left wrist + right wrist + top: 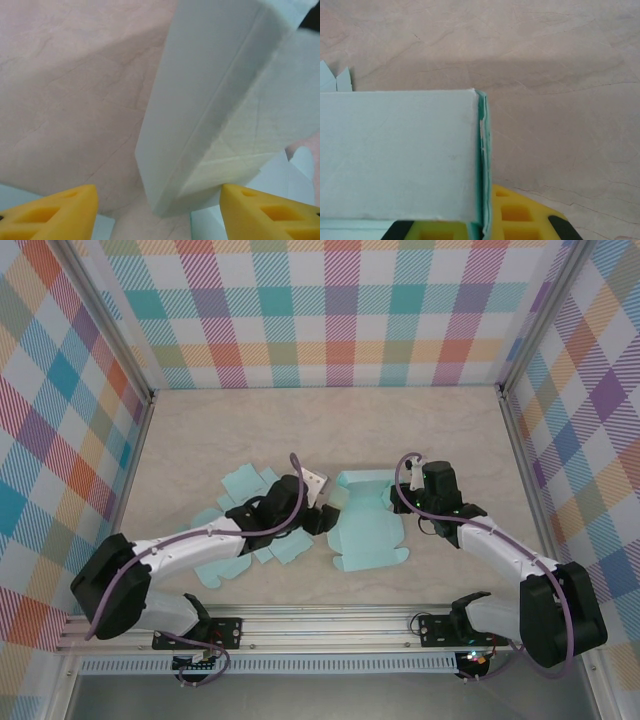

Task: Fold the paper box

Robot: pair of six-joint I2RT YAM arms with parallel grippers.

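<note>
The paper box (365, 530) lies long way near to far. Left gripper (322, 518) gapes wide; right gripper (405, 502) pinches its right wall.

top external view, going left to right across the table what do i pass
flat paper blanks → left pincer → partly folded paper box → right pincer

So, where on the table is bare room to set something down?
Widest: the far table, between the paper box and the back wall. Narrower: a strip beside the right wall. Crowded: the middle, with left gripper and right gripper at the box, flat paper pieces to its left.
</note>
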